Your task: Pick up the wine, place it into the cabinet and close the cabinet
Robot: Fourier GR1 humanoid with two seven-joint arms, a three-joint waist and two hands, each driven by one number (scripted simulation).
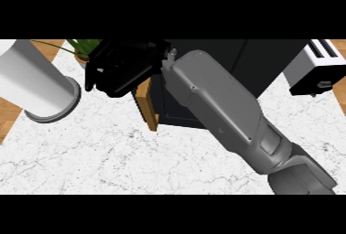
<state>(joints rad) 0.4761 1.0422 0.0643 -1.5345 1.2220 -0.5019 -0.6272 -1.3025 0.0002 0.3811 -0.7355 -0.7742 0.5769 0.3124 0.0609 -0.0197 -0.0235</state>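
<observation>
Head view, looking steeply down at the white marble counter [135, 155]. I see one arm only: my right forearm [229, 119] comes in from the lower right corner and runs diagonally up to the left, across the front of the dark cabinet [263, 59]. Its black right hand [121, 68] sits at the upper left of the cabinet, just beside the wooden cabinet door [147, 107], which stands open with its edge towards me. The hand overlaps the top of that door edge. The fingers read as a dark cluster, and I cannot tell whether they are curled or straight, or whether they touch the door. I cannot make out the wine anywhere; whether it is inside the cabinet, behind the arm, I cannot tell.

Left hand shows nowhere in this view.

Other items: a white cylinder [37, 82] stands upright at the left; a green plant [84, 48] peeks out behind the hand; a toaster [317, 68] sits at the right edge, near the cabinet.
</observation>
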